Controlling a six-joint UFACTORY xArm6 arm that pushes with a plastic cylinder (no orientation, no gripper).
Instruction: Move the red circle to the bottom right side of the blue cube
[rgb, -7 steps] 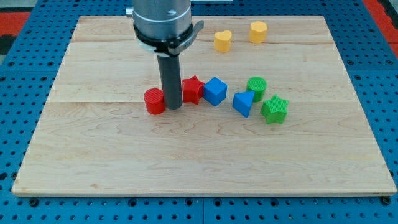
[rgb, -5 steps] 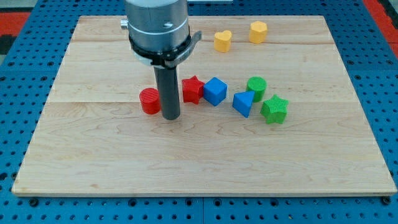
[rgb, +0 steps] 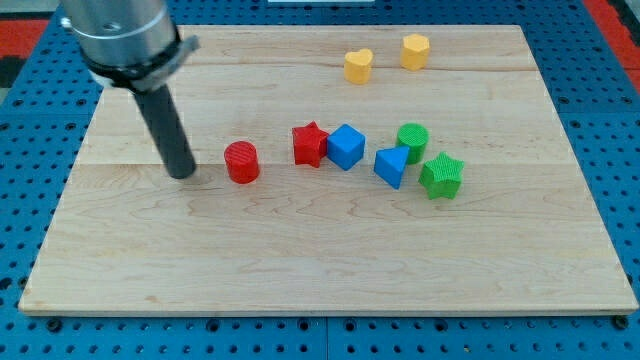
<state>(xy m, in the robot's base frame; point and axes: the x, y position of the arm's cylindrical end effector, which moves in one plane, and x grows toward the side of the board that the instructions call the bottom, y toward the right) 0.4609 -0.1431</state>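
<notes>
Now red circle (rgb: 241, 161) just right of my tip (rgb: 183, 174), apart.

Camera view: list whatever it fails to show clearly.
- The arm above the rod is cut off by the view's top edge; only the tool's collar and rod show, my tip left of the red circle, apart.
- The red star and blue cube: touching or not, too close to tell.
- The yellow blocks' exact shapes: too small.
</notes>
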